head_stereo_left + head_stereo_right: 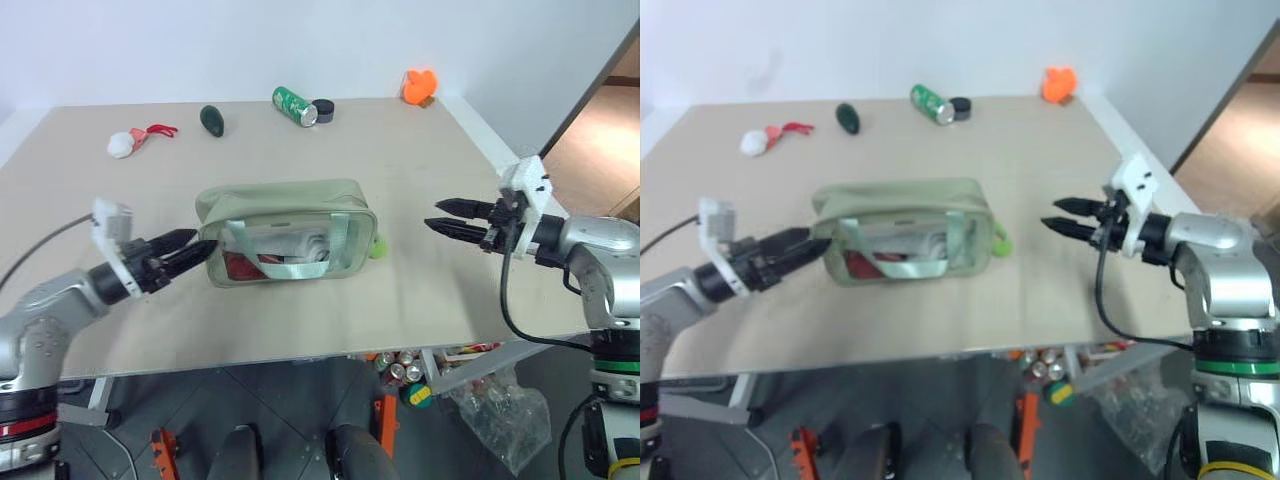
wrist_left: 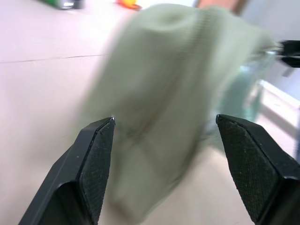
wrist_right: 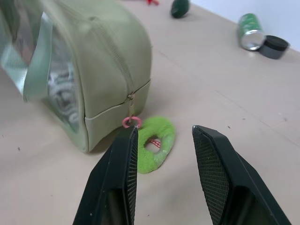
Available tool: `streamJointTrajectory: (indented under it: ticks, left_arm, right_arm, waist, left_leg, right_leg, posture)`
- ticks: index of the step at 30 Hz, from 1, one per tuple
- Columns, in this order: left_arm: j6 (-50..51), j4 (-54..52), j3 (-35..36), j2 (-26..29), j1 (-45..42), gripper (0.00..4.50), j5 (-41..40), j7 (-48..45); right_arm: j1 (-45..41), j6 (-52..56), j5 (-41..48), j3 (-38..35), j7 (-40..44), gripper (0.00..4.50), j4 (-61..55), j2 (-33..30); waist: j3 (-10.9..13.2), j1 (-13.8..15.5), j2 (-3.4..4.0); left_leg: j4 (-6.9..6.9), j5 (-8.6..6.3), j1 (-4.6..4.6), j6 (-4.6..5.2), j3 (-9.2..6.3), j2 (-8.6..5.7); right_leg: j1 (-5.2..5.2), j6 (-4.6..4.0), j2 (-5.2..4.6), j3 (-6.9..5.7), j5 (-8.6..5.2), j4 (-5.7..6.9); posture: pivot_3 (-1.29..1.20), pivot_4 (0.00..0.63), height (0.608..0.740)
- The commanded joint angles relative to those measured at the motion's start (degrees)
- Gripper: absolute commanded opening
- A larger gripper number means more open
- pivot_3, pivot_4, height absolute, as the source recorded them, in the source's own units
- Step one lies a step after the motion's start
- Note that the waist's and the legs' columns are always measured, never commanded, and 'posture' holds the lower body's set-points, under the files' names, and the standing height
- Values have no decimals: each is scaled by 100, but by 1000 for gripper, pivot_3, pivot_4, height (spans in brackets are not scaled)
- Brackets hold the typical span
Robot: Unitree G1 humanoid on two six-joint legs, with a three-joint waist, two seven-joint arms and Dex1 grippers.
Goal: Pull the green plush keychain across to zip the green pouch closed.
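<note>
Table (image 1: 420,200): can (image 1: 294,105), avocado toy (image 1: 211,120) behind pouch (image 1: 285,205).

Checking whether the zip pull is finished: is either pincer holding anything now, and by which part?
Nothing is held. The left pincer gapes by the green pouch; the right pincer is open, apart from the green plush keychain.

Pouch (image 1: 290,205) pale sage-green, contents red and white; keychain (image 3: 157,143) lime-green, pink ring; toy (image 1: 420,85) orange, perhaps plush.
</note>
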Motion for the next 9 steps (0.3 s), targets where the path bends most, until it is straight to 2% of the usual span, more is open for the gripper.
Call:
streamJointTrajectory:
  ticks: [1, 5, 9]
  left_arm:
    - [-156, 286, 803, 276, 154, 3643, 42, 242]
    - [-413, 585, 1151, 383, 299, 3643, 272, 378]
    - [-435, 724, 1203, 283, 223, 3643, 243, 483]
  right_arm:
    - [284, 496, 634, -524, -54, 1854, -623, -137]
    - [582, 951, 1067, -761, -277, 1854, -1031, -96]
    - [745, 1101, 1204, -646, -477, 1854, -1290, -18]
  waist:
    - [0, -2, -1]
    - [1, 0, -1]
    - [2, 0, -2]
  left_leg:
    - [0, -2, 0, -1, 0, 2]
    - [1, -5, -1, -3, 1, 4]
    - [5, -5, -2, -5, 4, 3]
  right_leg:
    - [0, -2, 1, -1, -2, 0]
    - [-2, -14, 1, 0, -9, 0]
    - [-1, -23, -3, 1, -13, 0]
  posture:
    - [0, 150, 740]
    - [0, 150, 740]
    - [0, 150, 740]
